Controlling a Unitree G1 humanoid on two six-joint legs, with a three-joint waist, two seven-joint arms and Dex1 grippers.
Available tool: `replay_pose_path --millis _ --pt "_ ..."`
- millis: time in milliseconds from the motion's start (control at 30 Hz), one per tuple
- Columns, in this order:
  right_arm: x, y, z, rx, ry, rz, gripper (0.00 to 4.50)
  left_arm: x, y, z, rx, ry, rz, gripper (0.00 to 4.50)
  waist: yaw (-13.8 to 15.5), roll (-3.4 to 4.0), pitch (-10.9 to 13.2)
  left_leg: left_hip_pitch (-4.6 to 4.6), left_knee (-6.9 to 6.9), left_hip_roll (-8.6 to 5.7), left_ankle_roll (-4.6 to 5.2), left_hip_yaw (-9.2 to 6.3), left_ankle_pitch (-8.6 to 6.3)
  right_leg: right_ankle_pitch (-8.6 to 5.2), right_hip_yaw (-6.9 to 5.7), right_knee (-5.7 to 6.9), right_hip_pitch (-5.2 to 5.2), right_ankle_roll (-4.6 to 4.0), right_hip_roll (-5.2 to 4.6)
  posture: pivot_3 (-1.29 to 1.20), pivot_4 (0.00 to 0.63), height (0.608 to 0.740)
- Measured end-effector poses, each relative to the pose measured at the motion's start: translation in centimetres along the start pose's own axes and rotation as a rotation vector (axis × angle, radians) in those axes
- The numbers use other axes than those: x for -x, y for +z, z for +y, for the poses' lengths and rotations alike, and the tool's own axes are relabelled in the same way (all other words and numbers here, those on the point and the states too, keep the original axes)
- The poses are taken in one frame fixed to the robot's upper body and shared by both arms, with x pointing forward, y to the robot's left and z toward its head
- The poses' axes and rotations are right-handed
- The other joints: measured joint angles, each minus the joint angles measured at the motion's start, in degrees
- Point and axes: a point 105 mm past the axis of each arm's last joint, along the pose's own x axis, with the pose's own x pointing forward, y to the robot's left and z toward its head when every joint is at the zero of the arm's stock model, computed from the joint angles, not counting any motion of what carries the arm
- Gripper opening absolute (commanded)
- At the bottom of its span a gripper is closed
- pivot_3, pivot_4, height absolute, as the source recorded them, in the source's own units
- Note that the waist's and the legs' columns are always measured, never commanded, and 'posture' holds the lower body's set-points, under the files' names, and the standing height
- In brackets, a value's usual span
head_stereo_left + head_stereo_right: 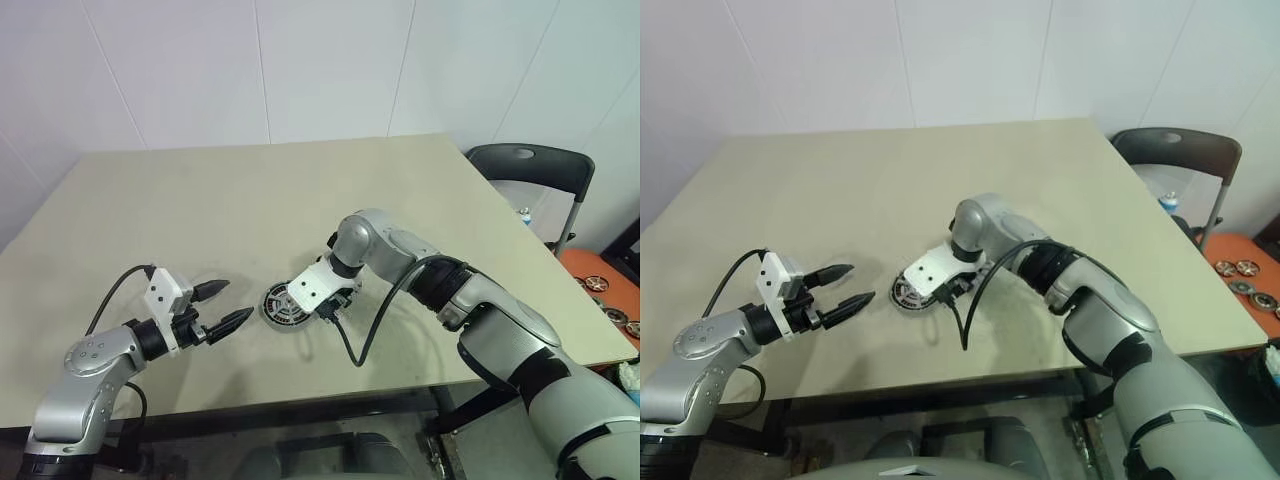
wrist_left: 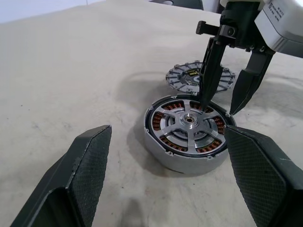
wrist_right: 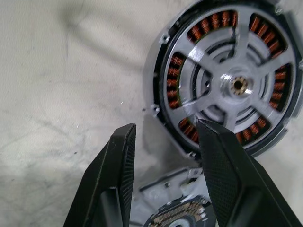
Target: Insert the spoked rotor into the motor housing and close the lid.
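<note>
My right gripper (image 2: 226, 97) points steeply down at the motor housing (image 2: 188, 135), fingers parted and empty, one finger (image 2: 208, 71) reaching down inside its rim, the other outside it. The spoked rotor (image 3: 232, 82) already sits inside, with copper windings showing between the spokes. My right forearm bends in from the right across the table (image 1: 250, 200). The lid (image 2: 199, 78) lies flat just to the right of the housing; there's a yellowish label on it, but I can't read it. My left gripper (image 1: 222, 306) hangs off to the left, roughly level, wide open, holding nothing, aimed at the housing.
</note>
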Motion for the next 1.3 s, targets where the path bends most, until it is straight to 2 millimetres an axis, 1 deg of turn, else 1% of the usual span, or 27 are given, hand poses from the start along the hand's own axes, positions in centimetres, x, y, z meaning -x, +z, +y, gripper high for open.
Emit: replay_pose_path --millis 33,133,233,300,367,567,633,733,833,933,1033,1200,1300 --pt "-0.1 0.1 0.0 -0.002 0.002 -0.004 2.13 0.0 0.0 0.0 0.000 0.001 0.000 4.02 0.0 0.00 0.0 0.00 0.00 0.00 0.00 0.00 0.00 0.00 0.00 0.00 0.01 0.00 0.00 0.00 0.000 0.740" --pt "-0.2 0.2 0.0 -0.006 0.001 -0.011 1.55 0.0 0.0 0.0 0.000 0.003 0.000 4.02 0.0 -0.01 0.0 0.03 0.00 0.00 0.00 0.00 0.00 0.00 0.00 0.00 0.03 0.00 0.00 0.00 0.000 0.740" --pt "-0.1 0.0 0.0 -0.013 -0.001 -0.010 0.58 0.0 0.0 0.1 0.000 0.005 0.000 4.02 0.0 -0.01 0.0 0.04 0.00 0.00 0.00 0.00 0.00 0.00 0.00 0.00 0.03 0.00 0.01 0.00 0.000 0.740" --pt "-0.1 0.0 0.0 -0.011 0.004 -0.009 0.07 0.0 0.0 0.1 -0.001 0.006 -0.001 4.02 -0.2 -0.01 0.0 0.12 -0.02 0.01 0.00 0.01 0.00 0.00 0.01 0.01 0.07 0.00 0.02 0.00 0.000 0.740" --pt "-0.4 0.3 -0.1 -0.005 0.006 -0.011 0.07 0.0 0.0 0.1 -0.001 0.007 -0.001 4.02 -0.1 0.01 0.0 0.15 -0.02 0.02 0.00 0.01 0.00 0.00 0.01 0.04 0.09 0.00 0.03 0.00 0.000 0.740" --pt "-0.5 0.2 -0.2 -0.026 0.009 0.004 0.07 0.0 0.0 0.1 0.000 0.009 -0.002 4.02 0.0 0.00 0.0 0.51 -0.01 0.00 0.00 0.02 0.00 -0.01 0.01 0.01 0.47 -0.01 0.03 0.00 0.000 0.740" --pt "-0.5 0.2 -0.3 -0.080 0.018 0.007 0.07 0.0 0.1 0.1 -0.001 0.009 -0.003 4.02 0.0 0.01 0.0 0.56 -0.02 0.01 0.00 0.02 0.00 -0.01 0.02 0.03 0.51 -0.01 0.04 0.00 0.000 0.740" --pt "0.0 0.3 -0.2 -0.213 0.056 0.006 0.07 -0.1 0.1 0.2 -0.002 0.009 -0.006 4.02 0.1 0.03 0.0 0.54 -0.02 0.01 0.01 0.01 0.00 -0.01 0.00 0.03 0.51 -0.02 0.05 0.00 0.000 0.740" --pt "0.7 0.8 0.3 -0.314 0.115 -0.011 0.07 -0.1 0.1 0.3 0.002 0.012 -0.005 4.02 0.3 0.04 0.0 0.48 -0.02 -0.02 0.02 0.01 -0.01 -0.01 0.00 -0.04 0.48 -0.01 0.04 0.00 0.000 0.740" --pt "0.8 1.0 0.5 -0.355 0.132 -0.021 0.07 -0.2 0.2 0.4 -0.003 0.010 -0.011 4.02 0.3 0.04 0.0 0.46 -0.03 -0.03 0.02 0.02 -0.01 -0.01 0.00 -0.03 0.44 -0.01 0.03 0.00 0.000 0.740" --pt "0.6 0.9 0.3 -0.328 0.120 -0.005 0.07 -0.3 0.1 0.4 0.001 0.008 -0.011 4.02 0.1 0.04 0.0 0.47 -0.03 -0.02 0.02 0.02 -0.01 -0.01 0.00 -0.01 0.43 -0.01 0.03 0.00 0.000 0.740" --pt "-0.2 0.6 0.0 -0.197 0.075 0.017 0.07 -0.3 0.1 0.3 0.003 0.009 -0.012 4.02 -0.1 0.04 0.0 0.52 -0.02 -0.02 0.01 0.04 -0.01 -0.01 0.01 0.02 0.46 0.00 0.05 0.00 0.000 0.740" --pt "-0.2 0.5 0.1 -0.108 0.072 0.025 0.07 -0.3 0.1 0.3 0.004 0.009 -0.011 4.02 -0.1 0.04 0.0 0.54 -0.03 0.00 0.01 0.04 -0.01 -0.01 0.02 0.02 0.48 0.00 0.06 0.00 0.000 0.740"
